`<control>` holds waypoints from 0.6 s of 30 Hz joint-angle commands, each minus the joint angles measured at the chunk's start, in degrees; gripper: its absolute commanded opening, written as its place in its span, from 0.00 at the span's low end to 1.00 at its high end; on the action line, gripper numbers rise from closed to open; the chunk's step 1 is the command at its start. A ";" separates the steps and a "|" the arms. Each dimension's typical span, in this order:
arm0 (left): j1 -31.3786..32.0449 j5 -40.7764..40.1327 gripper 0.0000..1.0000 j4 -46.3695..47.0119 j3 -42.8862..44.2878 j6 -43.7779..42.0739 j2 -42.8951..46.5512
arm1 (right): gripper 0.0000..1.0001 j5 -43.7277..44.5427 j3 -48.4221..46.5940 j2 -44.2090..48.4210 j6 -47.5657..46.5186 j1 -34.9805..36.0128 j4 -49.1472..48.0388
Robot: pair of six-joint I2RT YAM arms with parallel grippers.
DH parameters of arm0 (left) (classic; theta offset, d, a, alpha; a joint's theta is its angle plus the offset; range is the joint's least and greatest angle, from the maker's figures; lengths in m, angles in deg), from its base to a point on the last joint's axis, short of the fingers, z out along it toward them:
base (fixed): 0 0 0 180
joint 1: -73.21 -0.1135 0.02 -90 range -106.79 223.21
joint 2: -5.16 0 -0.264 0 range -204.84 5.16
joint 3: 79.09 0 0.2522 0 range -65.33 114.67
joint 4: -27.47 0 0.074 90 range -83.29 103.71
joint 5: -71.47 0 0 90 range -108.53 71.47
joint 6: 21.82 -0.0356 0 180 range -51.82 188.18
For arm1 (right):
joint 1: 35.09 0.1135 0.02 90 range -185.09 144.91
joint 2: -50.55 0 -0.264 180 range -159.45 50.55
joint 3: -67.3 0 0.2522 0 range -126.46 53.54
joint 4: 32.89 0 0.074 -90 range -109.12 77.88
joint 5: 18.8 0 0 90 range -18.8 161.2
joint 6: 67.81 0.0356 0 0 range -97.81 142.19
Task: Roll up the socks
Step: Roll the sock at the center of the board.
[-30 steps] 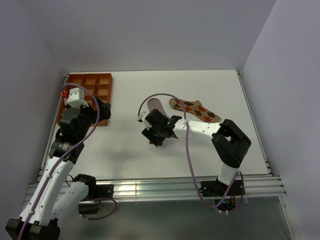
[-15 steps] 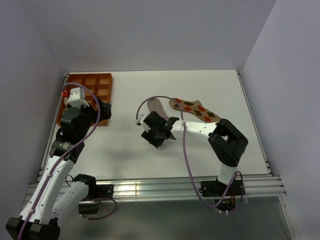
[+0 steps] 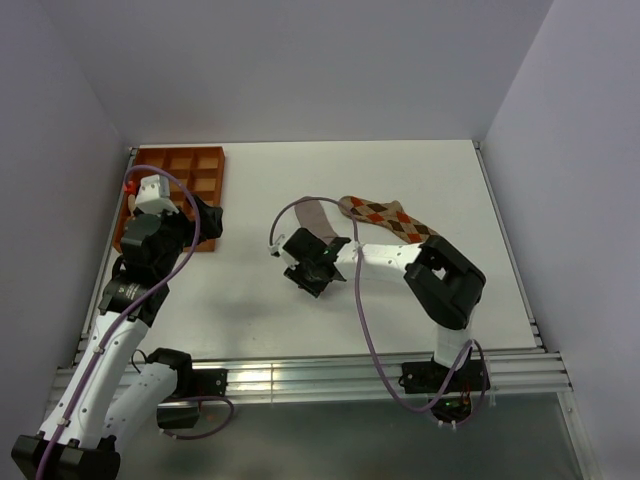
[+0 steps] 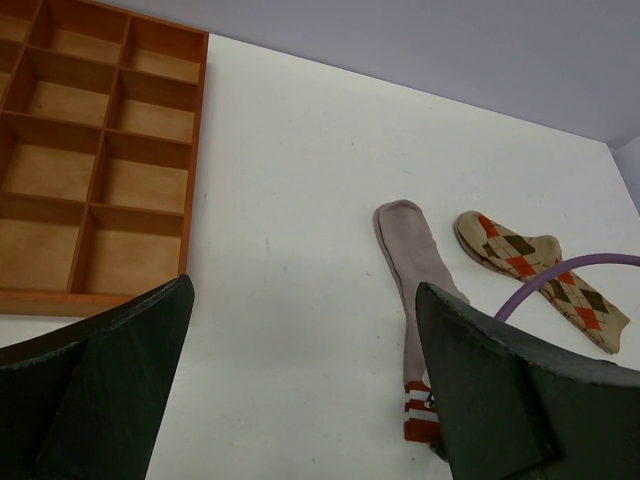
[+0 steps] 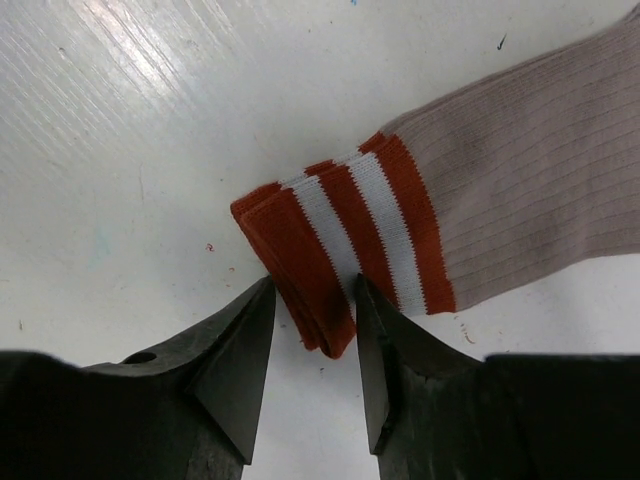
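Holding off to the far left of the striped sock, the left gripper hangs with its jaws spread wide and nothing between them. It is over the right part of the wooden compartment tray. That tray also lies well left of the striped sock, and some cells at its left side hold things.

The striped sock lies flat and stretched out, toe at the far end and red-and-white cuff at the near end. The right gripper is down at that cuff. Its two fingers straddle the cuff's outer corner, one on each side, with only a narrow gap left. Cannot tell from the wrist view whether the pads are pressing the fabric yet or only bracketing it. The cuff edge looks doubled, so there seem to be several layers in the bite.

The argyle sock lies just right of the striped sock's toe end, near it but apart, untouched.

Judgement, step in hand: secure the cuff to start the roll.
- Take all cuff layers in the pinch, not only the top one, or the roll will start loose.
- Keep the fingertips low to the table so the bottom layer does not slip out.
- Turn the cuff over toward the toe along the sock's own line, since drifting sideways would skew the roll.
- The idle left arm could pin the toe end if the sock slides.
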 commanded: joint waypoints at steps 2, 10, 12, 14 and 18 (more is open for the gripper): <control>-0.14 0.91 1.00 1.86 0.71 0.89 0.18 | 0.43 1.14 -2.59 -2.45 0.18 1.52 2.04; -0.23 -0.06 0.99 1.15 0.97 1.06 -0.44 | 0.33 0.53 -10.50 -7.19 3.95 2.23 4.42; -0.14 -0.67 1.00 0.89 1.06 1.24 -0.79 | 0.29 -0.60 -13.30 -8.17 5.09 2.32 4.86; -0.14 -1.11 0.99 0.54 1.23 1.76 -1.49 | 0.24 -1.75 -15.16 -9.49 5.62 2.31 5.39; -0.14 -1.82 0.99 -1.04 1.41 3.96 -2.81 | 0.20 -6.23 -19.64 -12.12 7.89 1.97 6.62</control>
